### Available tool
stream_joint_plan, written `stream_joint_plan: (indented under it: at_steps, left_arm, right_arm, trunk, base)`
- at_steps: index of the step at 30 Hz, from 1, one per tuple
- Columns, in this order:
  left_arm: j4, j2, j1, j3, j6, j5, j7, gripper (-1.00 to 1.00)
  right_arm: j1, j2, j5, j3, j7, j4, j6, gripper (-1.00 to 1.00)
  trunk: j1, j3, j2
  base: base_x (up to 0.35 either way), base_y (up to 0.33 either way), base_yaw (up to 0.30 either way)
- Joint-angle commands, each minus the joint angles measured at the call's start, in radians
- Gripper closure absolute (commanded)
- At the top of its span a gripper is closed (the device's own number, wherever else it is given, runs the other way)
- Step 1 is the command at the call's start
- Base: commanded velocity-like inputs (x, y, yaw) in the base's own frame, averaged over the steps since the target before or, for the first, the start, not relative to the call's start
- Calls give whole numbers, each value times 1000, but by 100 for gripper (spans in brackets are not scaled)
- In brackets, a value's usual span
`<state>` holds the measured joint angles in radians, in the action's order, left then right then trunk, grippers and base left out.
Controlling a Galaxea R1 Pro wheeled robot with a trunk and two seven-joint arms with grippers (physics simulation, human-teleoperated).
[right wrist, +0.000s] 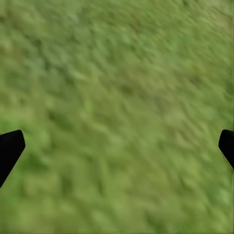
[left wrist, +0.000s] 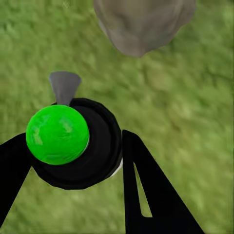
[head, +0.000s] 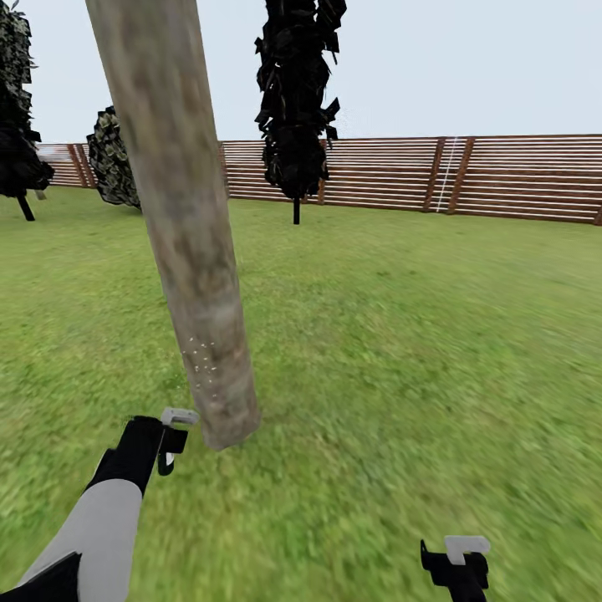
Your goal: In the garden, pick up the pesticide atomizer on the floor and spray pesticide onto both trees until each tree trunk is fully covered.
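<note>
One hand is gripping the atomizer [left wrist: 68, 141] beside the trunk [head: 188, 251].
My left gripper [left wrist: 73, 161] is clasping it, nozzle aiming at the trunk base just ahead; my right gripper [right wrist: 117, 146] is hanging open over grass.

Bright flat daylight, no shadows; lawn [head: 418, 351] blurry, esp wrist views

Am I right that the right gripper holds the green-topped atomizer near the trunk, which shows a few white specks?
No: the left gripper holds the atomizer, per the left wrist view. The right gripper is open over grass. The trunk does carry a few white specks.
</note>
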<state>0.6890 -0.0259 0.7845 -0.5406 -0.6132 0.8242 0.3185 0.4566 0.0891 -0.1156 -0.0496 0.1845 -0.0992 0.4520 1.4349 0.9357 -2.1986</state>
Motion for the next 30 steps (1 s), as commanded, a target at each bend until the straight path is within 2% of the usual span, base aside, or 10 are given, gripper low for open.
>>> stream_joint_plan:
  at_steps: [1,3,5,11,17,30]
  left_arm:
    - [-26,-2,-10,-8,18,-5,-2,100]
    - [-61,1,-23,-9,82,-43,-9,100]
    - [-65,2,-27,-11,110,-58,-11,100]
    - [-66,1,-30,-41,130,-90,-13,100]
    - [-62,-3,-30,-42,131,-92,-40,100]
    - [-62,5,-30,-45,130,-94,-49,100]
  right_arm:
    - [1,0,-11,-5,4,1,2,-100]
    - [1,1,-11,-6,4,1,2,-100]
    - [1,1,-11,-6,4,1,2,-100]
    - [1,0,-11,-6,4,1,2,-100]
    - [1,0,-11,-4,4,1,2,-100]
    - [1,-1,-11,-4,4,1,2,-100]
  trunk:
    - [0,1,0]
    - [0,1,0]
    - [0,1,0]
    - [0,1,0]
    - [0,1,0]
    - [0,1,0]
  base:
    - [239,-187,2]
    - [164,-224,1]
    - [63,-257,0]
    - [18,-274,0]
    - [97,-276,53]
    - [50,-276,272]
